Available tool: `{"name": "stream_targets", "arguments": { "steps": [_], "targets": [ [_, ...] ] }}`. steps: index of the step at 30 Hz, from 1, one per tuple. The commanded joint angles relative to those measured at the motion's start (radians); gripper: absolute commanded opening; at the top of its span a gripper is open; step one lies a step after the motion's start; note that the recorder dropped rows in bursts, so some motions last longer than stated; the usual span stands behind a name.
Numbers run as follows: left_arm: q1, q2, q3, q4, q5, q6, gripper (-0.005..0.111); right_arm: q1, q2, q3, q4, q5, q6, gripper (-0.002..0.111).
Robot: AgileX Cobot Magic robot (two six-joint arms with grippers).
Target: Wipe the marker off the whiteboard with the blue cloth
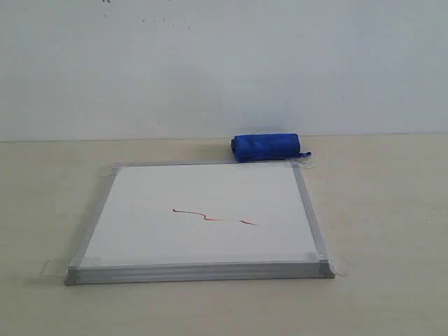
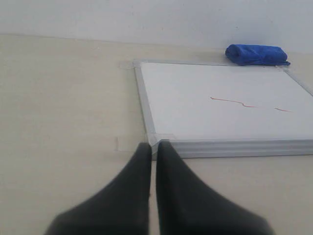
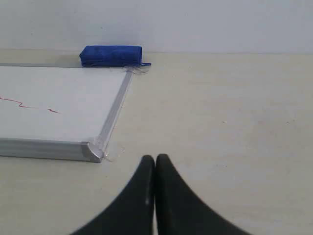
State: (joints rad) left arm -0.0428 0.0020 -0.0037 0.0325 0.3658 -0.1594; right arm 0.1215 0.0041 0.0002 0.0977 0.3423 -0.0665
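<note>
The whiteboard lies flat on the table, taped at its corners. A thin wavy red marker line crosses its middle. The blue cloth, a rolled bundle, lies just beyond the board's far right corner. Neither arm shows in the exterior view. In the left wrist view my left gripper is shut and empty, hovering near the board's near left corner. In the right wrist view my right gripper is shut and empty, over bare table to the right of the board's near right corner.
A plain white wall rises behind the beige table. Clear tape tabs stick out from the board's corners onto the table.
</note>
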Motion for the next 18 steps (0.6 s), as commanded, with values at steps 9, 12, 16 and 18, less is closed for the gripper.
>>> {"name": "stream_targets", "arguments": {
  "steps": [9,12,16,18],
  "targets": [
    [0.003,-0.002,0.004,0.005,-0.007,-0.007,0.004,-0.002,-0.004,0.000,0.000,-0.032,0.000,0.000],
    [0.003,-0.002,0.004,0.005,-0.007,-0.007,0.004,-0.002,-0.004,0.000,0.000,-0.128,0.000,0.000],
    [0.003,-0.002,0.004,0.005,-0.007,-0.007,0.004,-0.002,-0.004,0.000,0.000,-0.407,0.000,0.000],
    [0.003,-0.002,0.004,0.005,-0.007,-0.007,0.004,-0.002,-0.004,0.000,0.000,-0.541,0.035,0.000]
  ]
}}
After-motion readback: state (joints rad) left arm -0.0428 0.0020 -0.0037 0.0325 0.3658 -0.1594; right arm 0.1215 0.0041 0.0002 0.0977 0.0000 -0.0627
